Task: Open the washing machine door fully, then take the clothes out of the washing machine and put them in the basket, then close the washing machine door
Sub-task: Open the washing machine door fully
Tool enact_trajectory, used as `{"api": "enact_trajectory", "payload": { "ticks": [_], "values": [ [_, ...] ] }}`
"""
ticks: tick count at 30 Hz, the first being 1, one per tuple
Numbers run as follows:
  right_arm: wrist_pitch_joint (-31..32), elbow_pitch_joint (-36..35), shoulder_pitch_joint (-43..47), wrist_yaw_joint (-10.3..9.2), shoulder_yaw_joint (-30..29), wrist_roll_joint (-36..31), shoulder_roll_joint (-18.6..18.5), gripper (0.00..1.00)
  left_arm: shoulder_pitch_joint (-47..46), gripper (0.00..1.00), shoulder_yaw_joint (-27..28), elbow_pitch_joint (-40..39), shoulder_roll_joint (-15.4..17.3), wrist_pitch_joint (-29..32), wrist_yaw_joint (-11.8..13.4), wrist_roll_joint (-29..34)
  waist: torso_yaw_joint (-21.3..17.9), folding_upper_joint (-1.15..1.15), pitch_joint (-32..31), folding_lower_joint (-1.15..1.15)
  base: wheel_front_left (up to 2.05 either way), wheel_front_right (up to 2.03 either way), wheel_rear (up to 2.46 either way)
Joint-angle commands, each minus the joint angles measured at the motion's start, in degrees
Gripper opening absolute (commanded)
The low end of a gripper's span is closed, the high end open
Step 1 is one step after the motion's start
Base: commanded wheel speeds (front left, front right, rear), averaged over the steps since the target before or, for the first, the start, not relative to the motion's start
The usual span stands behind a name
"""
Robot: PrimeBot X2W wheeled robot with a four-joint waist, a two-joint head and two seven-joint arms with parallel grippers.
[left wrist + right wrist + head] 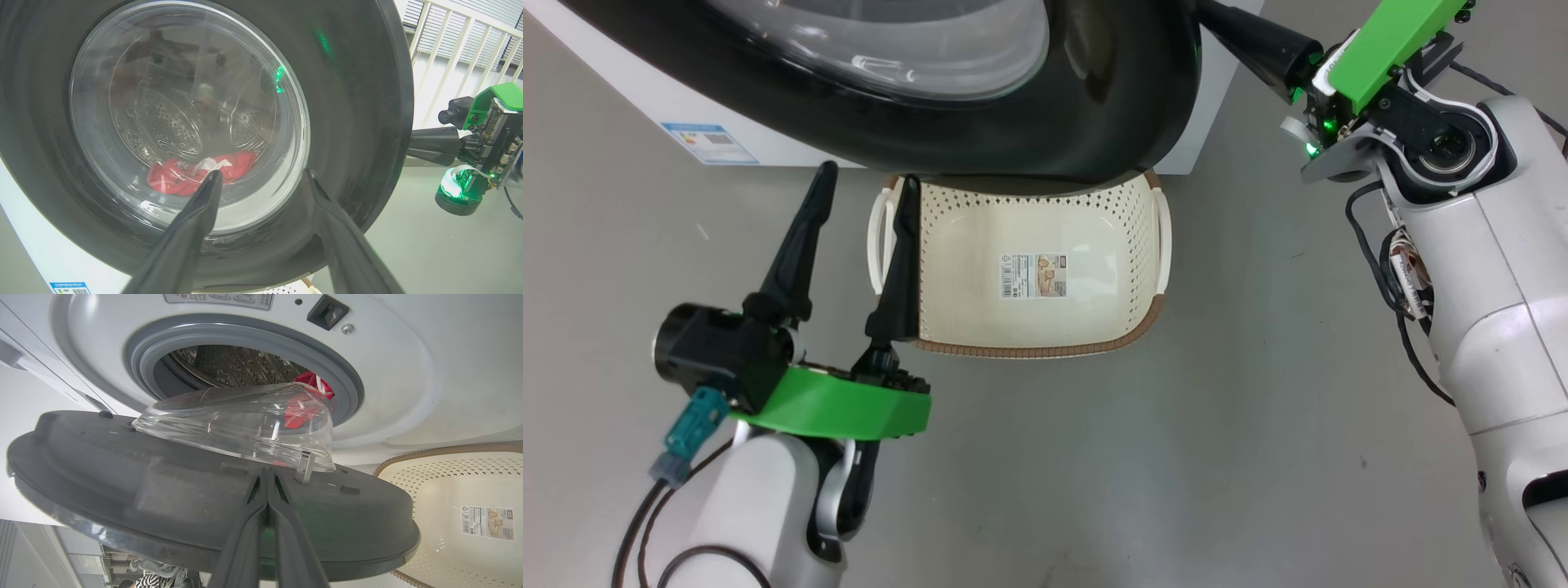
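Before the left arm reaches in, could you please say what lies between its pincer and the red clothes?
The glass bowl of the washing machine door, in the left wrist view.

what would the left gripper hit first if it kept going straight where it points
Probably the washing machine door: the left gripper aims at its outer face, low on the glass. Gap unclear.

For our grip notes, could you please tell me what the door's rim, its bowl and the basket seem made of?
Door rim: likely glossy black plastic, it mirrors lights. Bowl: clear glass or plastic; red clothes show through. Basket: matte cream plastic, moulded holes, brown woven-look edge.
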Motion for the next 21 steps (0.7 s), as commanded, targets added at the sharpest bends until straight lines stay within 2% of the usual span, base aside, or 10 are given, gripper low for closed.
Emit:
{"api": "enact_trajectory", "payload": {
  "ticks": [1, 11, 15, 17, 18, 21],
  "values": [
    [0.2, -1.68, 0.73, 0.29, 0.77, 0.61, 1.56, 0.0, 0.76, 1.0, 1.96, -1.41, 1.57, 0.14, 0.51, -0.26, -0.02, 0.0, 0.03, 0.0, 0.0, 0.0, 0.0],
    [0.12, -2.0, 1.52, 0.29, 1.44, 1.08, 1.79, 0.0, 0.99, 1.0, 1.88, -1.2, 1.83, 0.2, 0.91, -0.71, -0.08, 0.0, -0.37, 0.0, 0.0, 0.0, 0.0],
    [-4.67, -1.69, 1.42, 0.29, 2.37, -2.58, 1.17, 0.0, 1.06, 1.0, 1.96, -1.53, 1.99, 0.17, 1.1, -0.92, -0.24, 0.0, -0.26, 0.0, 0.0, 0.0, 0.0],
    [-9.65, -1.83, 1.31, 0.29, 3.97, -7.2, 0.17, 0.55, 1.04, 1.0, 1.93, -1.76, 1.99, 0.19, 0.91, -1.29, -0.31, 0.0, -0.05, 0.0, 0.0, 0.0, 0.0],
    [-11.7, -1.75, 1.47, 0.29, 4.64, -8.96, -0.04, 1.0, 1.02, 1.0, 1.9, -1.84, 2.04, 0.19, 0.84, -1.4, -0.35, 0.0, 0.02, 0.0, 0.0, 0.0, 0.0],
    [-18.23, -1.47, 1.81, 0.29, 6.6, -14.38, -0.94, 1.0, 0.99, 1.0, 1.89, -2.02, 2.22, 0.14, 0.79, -1.56, -0.56, 0.0, 0.24, 0.0, 0.0, 0.0, 0.0]
  ]
}}
